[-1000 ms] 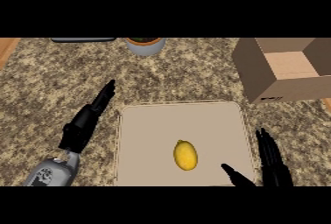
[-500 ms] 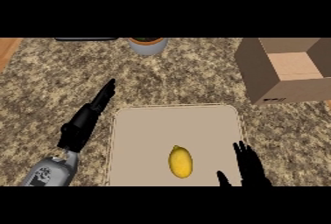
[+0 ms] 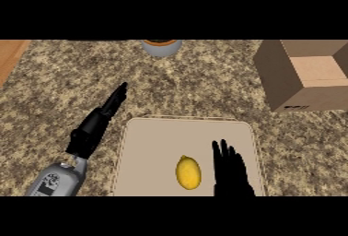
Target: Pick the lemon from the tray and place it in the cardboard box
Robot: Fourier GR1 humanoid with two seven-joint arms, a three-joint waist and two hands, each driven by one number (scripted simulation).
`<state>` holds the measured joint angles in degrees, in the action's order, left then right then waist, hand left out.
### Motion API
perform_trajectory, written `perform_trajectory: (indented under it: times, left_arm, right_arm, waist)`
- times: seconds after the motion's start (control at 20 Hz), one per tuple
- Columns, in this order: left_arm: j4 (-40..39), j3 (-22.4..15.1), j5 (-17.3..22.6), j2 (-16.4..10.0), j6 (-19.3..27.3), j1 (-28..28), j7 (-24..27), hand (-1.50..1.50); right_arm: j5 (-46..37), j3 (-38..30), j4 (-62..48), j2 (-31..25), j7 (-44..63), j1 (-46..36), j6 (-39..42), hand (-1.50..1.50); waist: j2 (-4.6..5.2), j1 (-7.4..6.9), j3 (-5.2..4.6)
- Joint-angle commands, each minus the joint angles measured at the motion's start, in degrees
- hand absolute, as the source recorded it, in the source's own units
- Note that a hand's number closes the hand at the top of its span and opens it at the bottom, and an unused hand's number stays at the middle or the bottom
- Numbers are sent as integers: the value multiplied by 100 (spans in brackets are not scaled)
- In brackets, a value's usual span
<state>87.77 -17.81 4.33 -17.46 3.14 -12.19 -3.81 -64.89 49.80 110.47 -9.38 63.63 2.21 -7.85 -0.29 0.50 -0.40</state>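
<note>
One speckled stone counter (image 3: 204, 83) fills the view, and much of its near half is taken by a pale, shallow tray (image 3: 149, 147) with rounded corners. Next in size, the cardboard box (image 3: 306, 76) stands at the far right with its top open, just beyond the tray's far right corner. The left hand (image 3: 102, 124) shows over bare counter just left of the tray, fingers straight and pointing away, holding nothing. The right hand (image 3: 232, 173) hovers over the tray's right part, its fingers straight, close together and pointing away, closed on nothing. It is just beside the lemon (image 3: 188, 172), on the fruit's right, and I cannot tell whether the two touch. The lemon lies in the tray's near middle, its long axis running away from the robot, with bare tray on its far and left sides. I judge it light, stiff enough under the rind to bear a squeeze, and not fragile. It is rounded and smooth-skinned, though, so it is likely to roll sideways or slip out if caught near its tapered ends. The best hold, to my mind, is across its thick middle, thumb on one flank and fingers on the other, with the hand coming down from above. Smallest, a grey pot (image 3: 162, 46) sits at the far edge and has no part in the job.
</note>
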Motion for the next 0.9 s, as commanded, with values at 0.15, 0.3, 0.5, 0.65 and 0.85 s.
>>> perform_trajectory:
  times: [0.15, 0.3, 0.5, 0.65, 0.85]
  left_arm:
    - [-13, 63, 13, 30, -167, 231, 257, 0]
    - [7, 271, 111, 7, -232, -225, -147, 0]
    - [-58, 228, -6, 164, -192, -195, -130, 0]
    - [48, 113, -166, 261, -181, 40, 34, 0]
    - [233, 290, -137, 188, -270, 49, -166, 0]
  right_arm:
    - [-348, 160, -430, 910, 1396, -414, 1031, -150]
    - [-120, 32, -528, 918, 1543, -635, 1101, -150]
    - [-143, -18, -857, 927, 1381, -522, 787, -150]
    - [112, -301, -1150, 930, 1362, -1237, 773, -150]
    - [-52, -114, -1634, 932, 1080, -1002, 439, -150]
  waist:
    - [29, -78, 32]
    - [34, -63, 35]
    - [32, -38, 38]
    - [36, -83, 38]
    - [29, -76, 40]
